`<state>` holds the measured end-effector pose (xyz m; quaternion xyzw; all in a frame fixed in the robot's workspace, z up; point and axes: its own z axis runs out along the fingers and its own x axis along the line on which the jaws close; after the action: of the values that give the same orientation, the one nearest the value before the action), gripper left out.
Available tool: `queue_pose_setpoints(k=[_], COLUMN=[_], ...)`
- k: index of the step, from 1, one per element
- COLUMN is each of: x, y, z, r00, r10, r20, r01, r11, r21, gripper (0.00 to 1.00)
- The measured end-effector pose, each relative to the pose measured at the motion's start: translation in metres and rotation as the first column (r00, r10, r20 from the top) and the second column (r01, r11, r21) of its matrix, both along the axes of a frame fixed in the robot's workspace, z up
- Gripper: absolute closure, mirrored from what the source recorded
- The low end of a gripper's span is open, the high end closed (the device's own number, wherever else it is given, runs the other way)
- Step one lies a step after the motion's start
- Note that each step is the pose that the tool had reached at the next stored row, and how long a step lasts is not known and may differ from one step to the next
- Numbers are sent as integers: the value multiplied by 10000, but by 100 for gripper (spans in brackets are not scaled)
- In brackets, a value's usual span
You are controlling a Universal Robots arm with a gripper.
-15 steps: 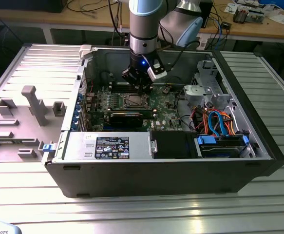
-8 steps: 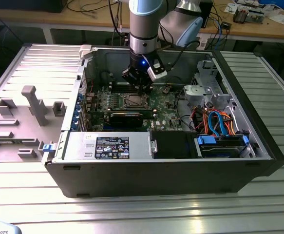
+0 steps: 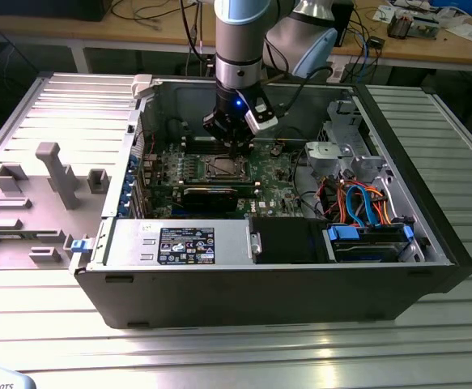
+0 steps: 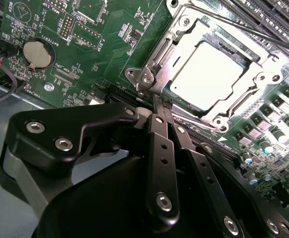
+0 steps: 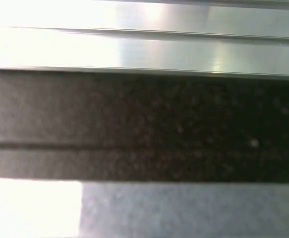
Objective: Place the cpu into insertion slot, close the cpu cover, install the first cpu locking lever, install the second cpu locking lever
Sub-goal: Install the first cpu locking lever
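Where the cpu [image 4: 211, 74] sits under the cpu cover [image 4: 174, 47], gripper [image 4: 159, 101] pinched narrow beside it.

The exterior view is bright and sharp. Light from above makes white shine on the ribbed table [image 3: 244, 356] in front. Inside the case [image 3: 300, 284] it is darker. In the second wrist view the cpu [image 4: 211, 74] glares almost white, and my pincer [image 4: 159, 106] is dark and a bit soft up close. The first wrist view is blurry, with bright bands and a dark band between.
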<state>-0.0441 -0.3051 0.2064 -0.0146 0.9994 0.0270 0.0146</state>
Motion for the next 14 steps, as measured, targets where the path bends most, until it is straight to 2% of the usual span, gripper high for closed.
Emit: queue_pose_setpoints(k=[14], x=[1], y=[10], z=[-24], r00=[10000], r10=[-1], r20=[-1], r01=[1], r11=[10000], r21=[-26], gripper=[89])
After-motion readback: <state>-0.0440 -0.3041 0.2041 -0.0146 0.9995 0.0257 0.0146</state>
